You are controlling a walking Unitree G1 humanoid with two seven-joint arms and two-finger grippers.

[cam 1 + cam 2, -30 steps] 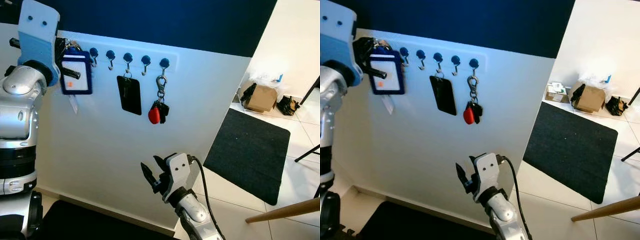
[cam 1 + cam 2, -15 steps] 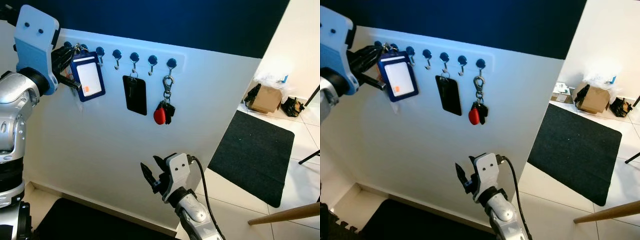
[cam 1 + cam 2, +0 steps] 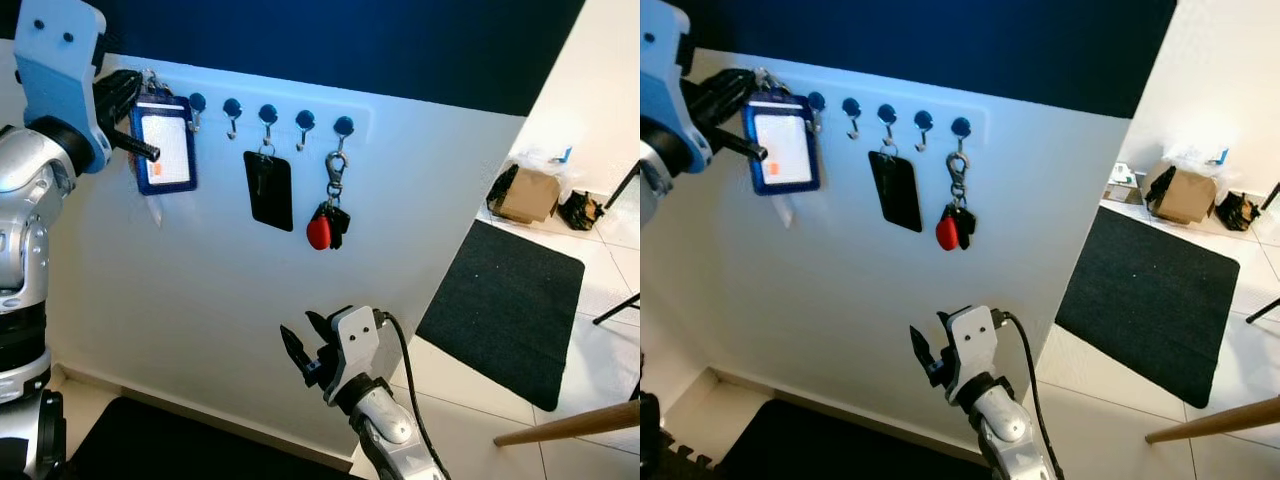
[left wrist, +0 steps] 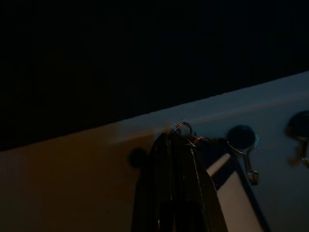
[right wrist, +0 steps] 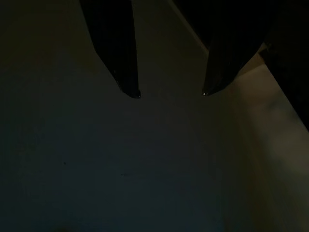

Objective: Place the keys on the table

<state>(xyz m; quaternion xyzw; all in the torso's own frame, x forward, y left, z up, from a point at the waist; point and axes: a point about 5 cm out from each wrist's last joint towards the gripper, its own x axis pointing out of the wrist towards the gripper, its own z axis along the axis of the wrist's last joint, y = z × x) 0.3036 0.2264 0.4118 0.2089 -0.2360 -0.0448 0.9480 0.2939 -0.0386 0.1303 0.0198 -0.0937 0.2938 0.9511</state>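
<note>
Left hand (image 3: 128,92) clamping together on ring of keys (image 3: 165,140) with blue badge, far left at wall hooks (image 3: 267,117). Right hand (image 3: 308,352) hanging low, fingers apart, idle. Lifting ring up and off hook before drawing away; avoiding neighbouring black tag (image 3: 269,190).

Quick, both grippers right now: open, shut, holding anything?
Left gripper: shut on the key ring with the blue badge holder, up at the wall hooks.
Right gripper: open, holding nothing, low in front of the white wall.
</note>
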